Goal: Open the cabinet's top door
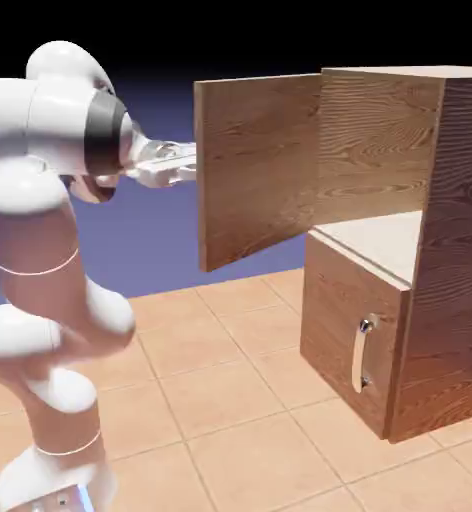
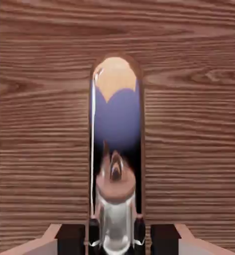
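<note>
the gripper (image 2: 116,234) is clenched on the silver handle (image 2: 116,149) of the top door (image 1: 258,165); in the hand view the mirror-like bar runs up between the two dark fingers (image 2: 93,234), which press on it from both sides. the top door stands swung wide out from the cabinet (image 1: 435,230), toward the arm. the lower door (image 1: 345,335) is closed, its small handle (image 1: 362,352) untouched.

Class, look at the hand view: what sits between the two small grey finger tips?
The top door's shiny silver bar handle fills the gap, seen only in the hand view.
</note>
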Controlling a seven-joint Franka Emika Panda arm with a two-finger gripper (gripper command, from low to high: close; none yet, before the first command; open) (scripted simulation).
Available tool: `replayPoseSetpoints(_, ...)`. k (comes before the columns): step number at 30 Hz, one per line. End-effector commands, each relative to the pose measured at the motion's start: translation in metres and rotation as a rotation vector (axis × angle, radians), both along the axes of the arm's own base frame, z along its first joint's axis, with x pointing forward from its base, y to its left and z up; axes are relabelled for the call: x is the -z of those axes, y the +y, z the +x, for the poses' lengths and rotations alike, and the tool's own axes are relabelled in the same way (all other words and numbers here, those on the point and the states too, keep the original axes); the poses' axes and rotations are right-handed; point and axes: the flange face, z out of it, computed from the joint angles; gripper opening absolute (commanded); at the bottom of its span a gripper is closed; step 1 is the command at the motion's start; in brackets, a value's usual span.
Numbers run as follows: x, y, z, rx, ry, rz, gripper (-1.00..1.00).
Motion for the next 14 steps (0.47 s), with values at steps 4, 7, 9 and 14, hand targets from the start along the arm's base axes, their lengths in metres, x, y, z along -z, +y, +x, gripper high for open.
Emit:
replayPoseSetpoints(4,0.0,0.031,0.005,0.101,0.0,0.0,-1.0)
replayPoseSetpoints(7,0.0,0.053,0.011,0.175,0.0,0.0,-1.0)
replayPoseSetpoints(9,0.0,0.067,0.016,0.222,0.0,0.0,-1.0)
replayPoseSetpoints(14,0.0,0.092,0.026,0.31,0.0,0.0,1.0)
